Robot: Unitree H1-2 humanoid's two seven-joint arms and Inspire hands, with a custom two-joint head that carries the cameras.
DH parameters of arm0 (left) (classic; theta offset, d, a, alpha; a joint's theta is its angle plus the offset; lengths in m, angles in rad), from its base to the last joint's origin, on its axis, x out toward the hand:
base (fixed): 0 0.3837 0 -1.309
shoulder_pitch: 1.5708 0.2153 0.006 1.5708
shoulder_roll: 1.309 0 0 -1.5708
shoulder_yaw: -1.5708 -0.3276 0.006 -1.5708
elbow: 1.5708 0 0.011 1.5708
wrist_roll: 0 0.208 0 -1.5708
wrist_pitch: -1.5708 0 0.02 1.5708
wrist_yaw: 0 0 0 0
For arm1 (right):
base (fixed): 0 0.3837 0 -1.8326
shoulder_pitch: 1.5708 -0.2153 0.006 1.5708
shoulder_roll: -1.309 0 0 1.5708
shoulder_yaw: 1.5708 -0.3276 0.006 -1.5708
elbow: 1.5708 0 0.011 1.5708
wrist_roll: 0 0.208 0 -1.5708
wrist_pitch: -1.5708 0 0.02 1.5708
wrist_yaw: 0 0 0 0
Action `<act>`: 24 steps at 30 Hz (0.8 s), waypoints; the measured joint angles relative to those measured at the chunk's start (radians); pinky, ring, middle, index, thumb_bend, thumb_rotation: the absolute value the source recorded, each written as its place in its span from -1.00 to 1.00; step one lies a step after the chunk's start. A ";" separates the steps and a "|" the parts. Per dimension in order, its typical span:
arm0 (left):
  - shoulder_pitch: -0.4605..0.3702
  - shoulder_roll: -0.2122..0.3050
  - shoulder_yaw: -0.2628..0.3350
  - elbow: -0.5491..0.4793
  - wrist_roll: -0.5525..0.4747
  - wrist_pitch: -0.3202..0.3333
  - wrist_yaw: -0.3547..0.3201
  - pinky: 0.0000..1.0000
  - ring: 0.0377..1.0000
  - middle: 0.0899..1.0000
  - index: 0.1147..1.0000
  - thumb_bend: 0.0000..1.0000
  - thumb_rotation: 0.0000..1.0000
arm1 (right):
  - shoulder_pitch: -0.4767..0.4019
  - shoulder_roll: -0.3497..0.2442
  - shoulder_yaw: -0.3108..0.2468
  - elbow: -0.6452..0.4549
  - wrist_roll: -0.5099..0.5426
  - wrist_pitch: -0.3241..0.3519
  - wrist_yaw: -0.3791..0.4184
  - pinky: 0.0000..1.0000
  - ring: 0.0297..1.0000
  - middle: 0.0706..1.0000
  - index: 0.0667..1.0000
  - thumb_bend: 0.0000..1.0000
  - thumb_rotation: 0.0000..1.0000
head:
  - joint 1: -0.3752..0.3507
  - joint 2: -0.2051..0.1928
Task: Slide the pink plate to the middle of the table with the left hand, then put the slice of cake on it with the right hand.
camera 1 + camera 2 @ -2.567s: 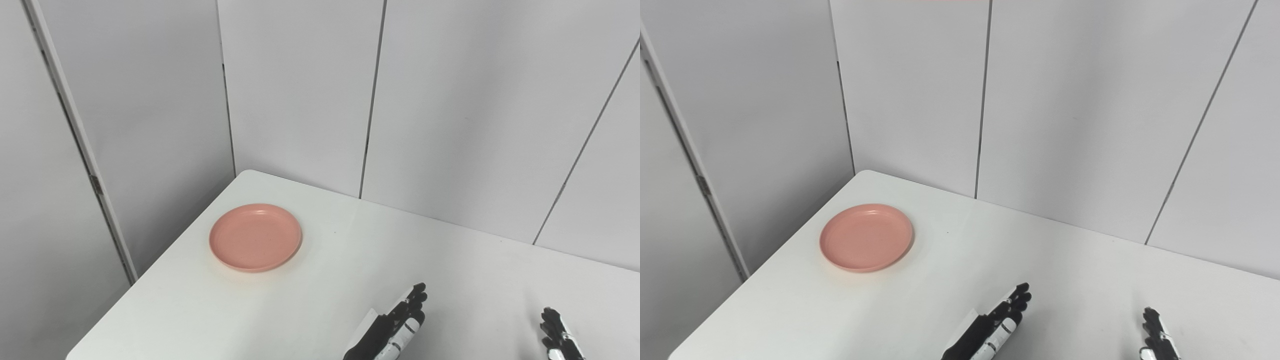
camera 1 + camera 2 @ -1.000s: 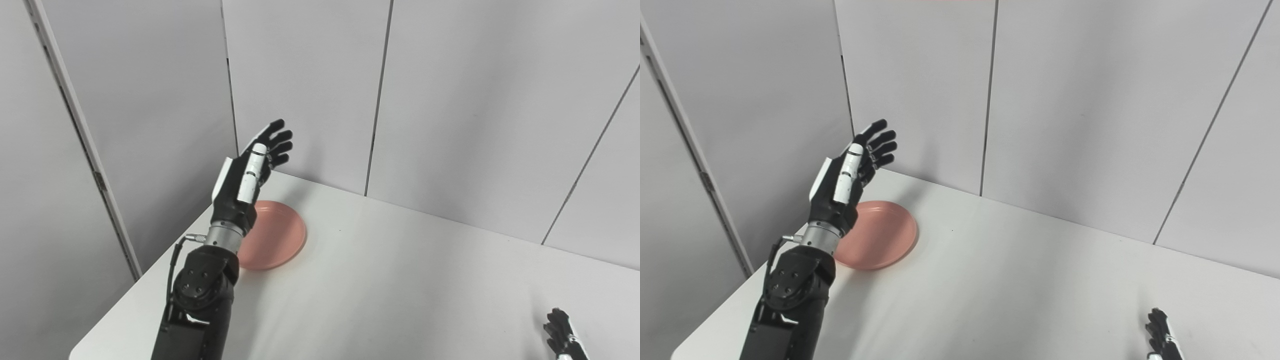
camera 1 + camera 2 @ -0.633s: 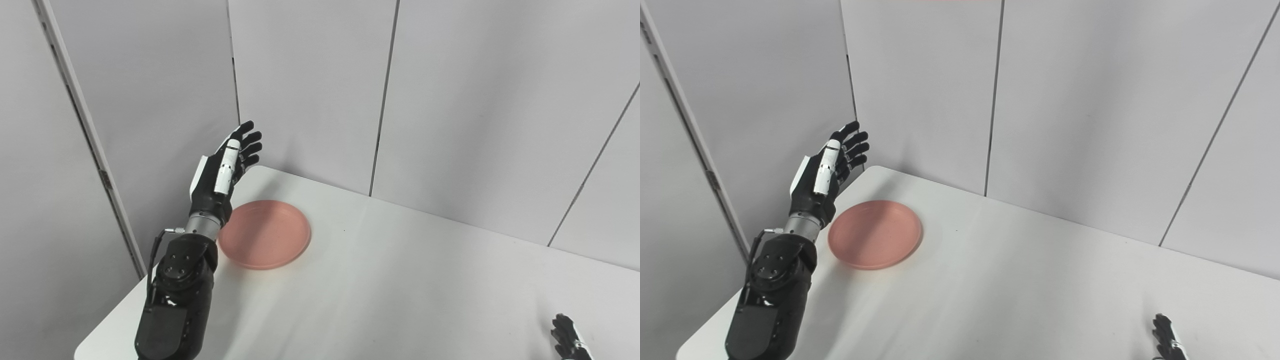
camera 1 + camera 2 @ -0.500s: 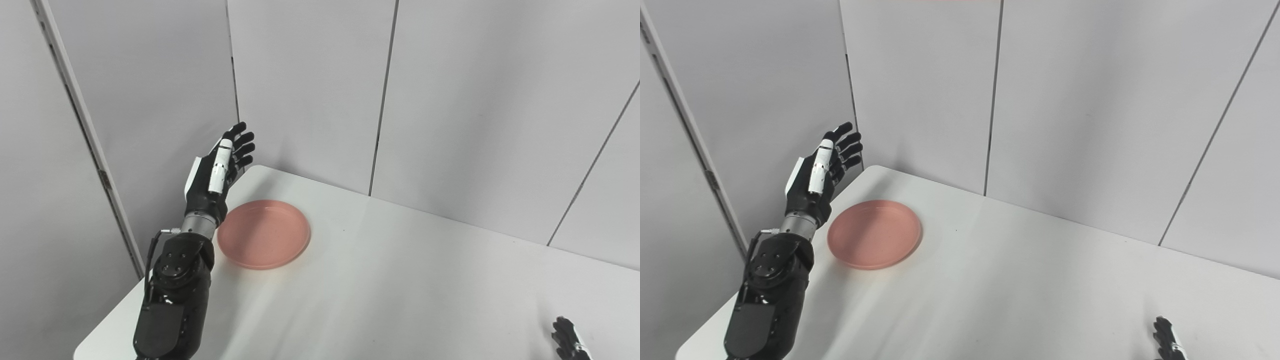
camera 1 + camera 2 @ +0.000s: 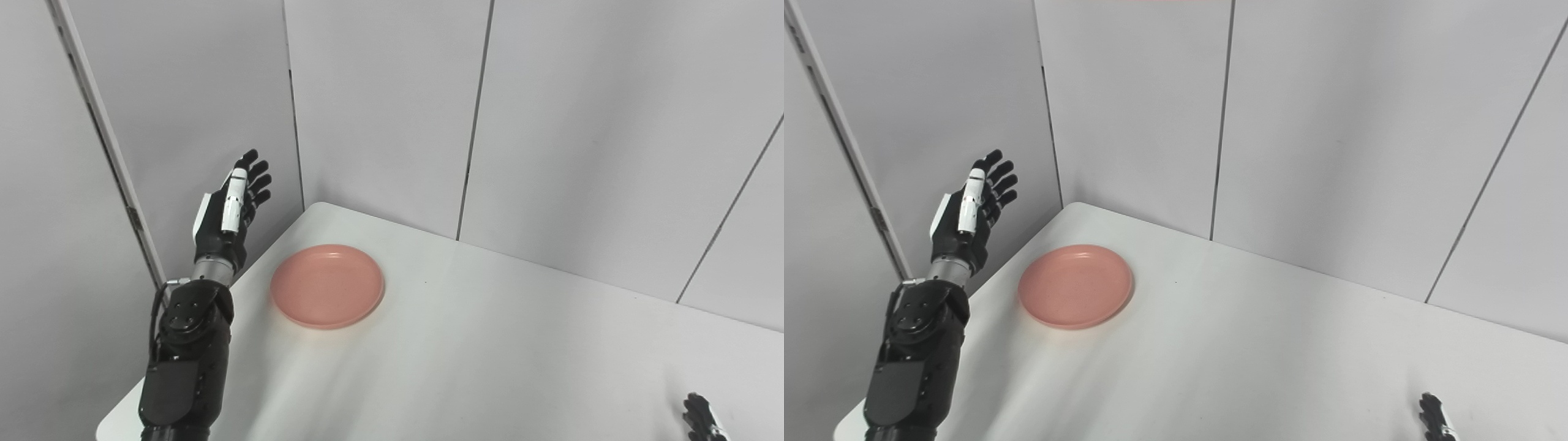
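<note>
The pink plate (image 5: 327, 286) lies flat and bare near the far left corner of the white table (image 5: 490, 355). My left hand (image 5: 229, 211) is raised well above table height, out past the table's left edge and left of the plate, open with fingers spread and holding nothing. Only the black fingertips of my right hand (image 5: 701, 419) poke up at the bottom right corner; its state cannot be made out. No slice of cake shows in either view.
Grey wall panels (image 5: 380, 110) close in the table at the back and on the left, meeting just behind the table's rounded far corner. A vertical metal strip (image 5: 104, 153) runs down the left panel beside my raised forearm.
My left arm has swung up from the table's front middle and then drifted left, ending outside the table's left edge. The plate has stayed put; the camera has shifted slightly.
</note>
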 measured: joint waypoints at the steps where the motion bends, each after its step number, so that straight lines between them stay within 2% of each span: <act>1: 0.000 0.000 0.004 0.011 -0.007 -0.001 0.000 0.81 0.82 0.81 0.75 -0.20 1.00 | 0.000 0.000 0.000 -0.001 0.000 0.001 0.000 1.00 0.94 0.93 0.93 -0.21 1.00 | 0.000 0.000; 8: -0.001 -0.001 0.030 0.058 -0.070 -0.003 0.007 0.82 0.86 0.85 0.80 -0.24 1.00 | 0.002 -0.001 -0.001 -0.002 0.000 0.001 0.000 1.00 0.94 0.93 0.93 -0.23 1.00 | 0.003 0.005; 17: -0.003 -0.004 0.030 0.115 -0.091 -0.003 0.029 0.84 0.85 0.84 0.81 -0.29 1.00 | 0.011 -0.005 -0.003 -0.013 0.009 0.007 0.003 1.00 0.95 0.94 0.94 -0.28 1.00 | 0.009 0.012; 24: -0.001 -0.005 0.005 0.189 -0.087 -0.008 0.033 0.82 0.84 0.83 0.79 -0.31 1.00 | 0.014 -0.008 -0.003 -0.018 0.009 0.009 0.003 1.00 0.96 0.94 0.94 -0.21 1.00 | 0.014 0.017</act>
